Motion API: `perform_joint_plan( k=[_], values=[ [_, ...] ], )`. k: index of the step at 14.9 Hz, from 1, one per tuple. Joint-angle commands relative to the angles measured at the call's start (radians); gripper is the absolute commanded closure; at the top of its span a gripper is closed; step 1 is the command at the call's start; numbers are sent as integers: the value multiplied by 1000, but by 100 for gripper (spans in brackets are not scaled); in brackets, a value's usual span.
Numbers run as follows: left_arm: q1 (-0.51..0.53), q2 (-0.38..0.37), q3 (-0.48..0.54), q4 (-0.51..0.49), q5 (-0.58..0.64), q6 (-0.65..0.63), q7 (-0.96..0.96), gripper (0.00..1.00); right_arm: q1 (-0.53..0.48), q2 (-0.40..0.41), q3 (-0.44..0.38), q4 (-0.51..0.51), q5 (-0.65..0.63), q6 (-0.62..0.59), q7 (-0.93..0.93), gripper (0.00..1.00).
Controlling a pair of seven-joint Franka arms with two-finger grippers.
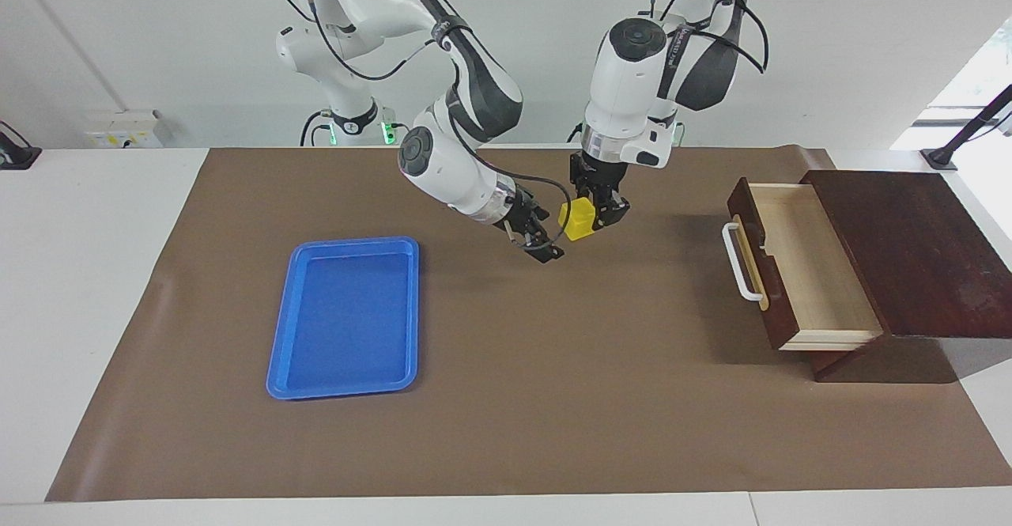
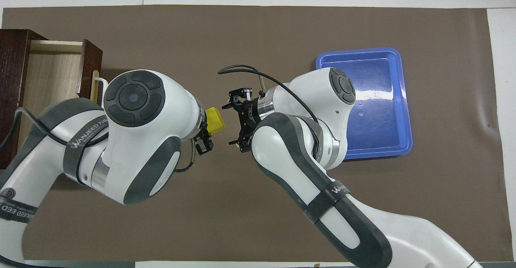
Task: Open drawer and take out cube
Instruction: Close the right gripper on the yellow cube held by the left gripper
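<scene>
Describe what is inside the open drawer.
The drawer shows only its bare pale wood floor. The cube is out, held by the left hand. The part inside the box is hidden.

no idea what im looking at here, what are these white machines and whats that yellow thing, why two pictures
These are two robot arms at a table covered with a brown mat. One picture looks at them from across the table, the other looks down from above them. The left pincer holds a small yellow cube in the air over the mat. The right pincer, fingers open, is right beside the cube, as if to take it. On the mat lie a blue tray and a wooden drawer, pulled open and showing nothing inside.
</scene>
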Motion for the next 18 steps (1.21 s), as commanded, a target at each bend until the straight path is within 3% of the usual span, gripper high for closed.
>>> perform_joint_plan(
  k=[1,13,18],
  values=[
    [-33,-27,13,-39,-6,25,-5,100,4,44,-3,68,8,-15,32,0],
    [-62,-43,13,-71,-5,37,55,100,44,38,-3,73,-40,-29,56,0],
    [-59,-42,13,-71,-5,39,56,100,29,-5,-8,54,-49,-87,36,0]
  ],
)
